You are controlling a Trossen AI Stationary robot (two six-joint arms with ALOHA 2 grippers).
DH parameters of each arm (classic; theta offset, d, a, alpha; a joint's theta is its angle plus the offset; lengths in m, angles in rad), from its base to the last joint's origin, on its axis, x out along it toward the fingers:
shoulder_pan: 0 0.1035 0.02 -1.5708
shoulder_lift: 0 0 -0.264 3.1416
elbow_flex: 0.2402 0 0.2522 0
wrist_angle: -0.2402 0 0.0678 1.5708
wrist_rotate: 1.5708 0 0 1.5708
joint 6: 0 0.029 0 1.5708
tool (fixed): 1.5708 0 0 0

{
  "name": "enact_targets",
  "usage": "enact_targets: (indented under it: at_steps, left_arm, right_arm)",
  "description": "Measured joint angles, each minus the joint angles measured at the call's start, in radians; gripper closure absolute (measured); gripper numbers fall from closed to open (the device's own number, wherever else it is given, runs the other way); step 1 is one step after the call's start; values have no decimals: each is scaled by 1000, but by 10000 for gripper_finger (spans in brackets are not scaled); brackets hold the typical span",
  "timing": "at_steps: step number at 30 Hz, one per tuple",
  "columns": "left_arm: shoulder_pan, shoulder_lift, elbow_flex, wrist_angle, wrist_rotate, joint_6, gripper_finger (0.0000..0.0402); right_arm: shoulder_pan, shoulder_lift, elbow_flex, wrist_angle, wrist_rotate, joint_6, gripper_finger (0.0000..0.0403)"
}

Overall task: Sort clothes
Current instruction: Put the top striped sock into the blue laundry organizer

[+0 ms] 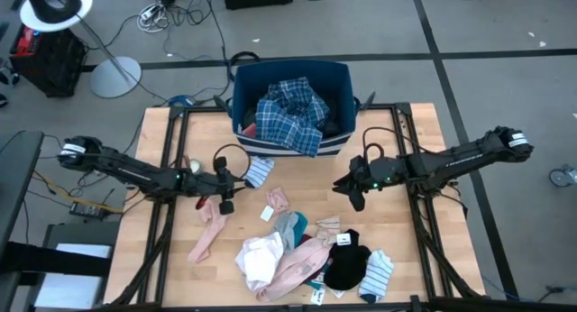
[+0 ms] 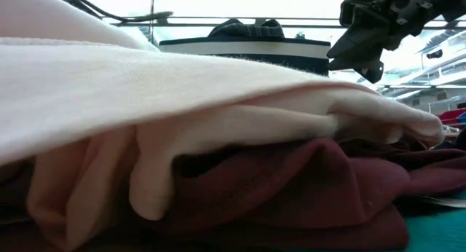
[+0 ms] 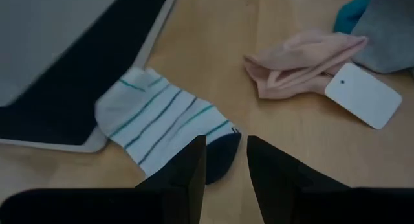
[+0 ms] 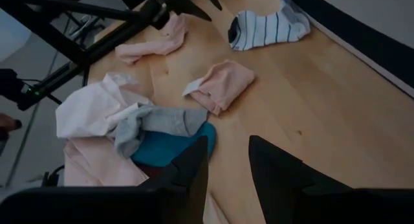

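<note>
left gripper (image 1: 226, 206) released, empty, near striped sock (image 1: 259, 170) beside bin (image 1: 290, 76) at bench (image 1: 424, 150) far edge; right gripper (image 1: 355, 201) released, empty, above clothes (image 1: 306, 253) heaped near front edge

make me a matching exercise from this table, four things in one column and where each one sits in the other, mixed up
Things:
1. blue plaid garment
2. striped sock
3. black garment
4. long pink piece

Places:
A. on the wood just below the left gripper
B. in the heap at the near edge, beside another striped sock
C. inside the dark blue bin
D. flat on the table right in front of the bin

Pairs: 1-C, 2-D, 3-B, 4-A
</note>
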Motion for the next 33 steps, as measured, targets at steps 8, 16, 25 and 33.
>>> enact_targets:
  at_steps: [8, 16, 25, 33]
  left_arm:
    - [100, 111, 22, 40, 86, 60, 282]
    - [163, 266, 90, 27, 191, 97, 282]
    - [136, 263, 103, -46, 198, -46, 378]
    - [76, 100, 172, -229, 227, -147, 399]
  right_arm:
    - [0, 0, 0, 23, 0, 1, 288]
    - [0, 0, 0, 29, 0, -2, 288]
    - [0, 0, 0, 34, 6, -36, 288]
    - [0, 0, 0, 33, 8, -71, 288]
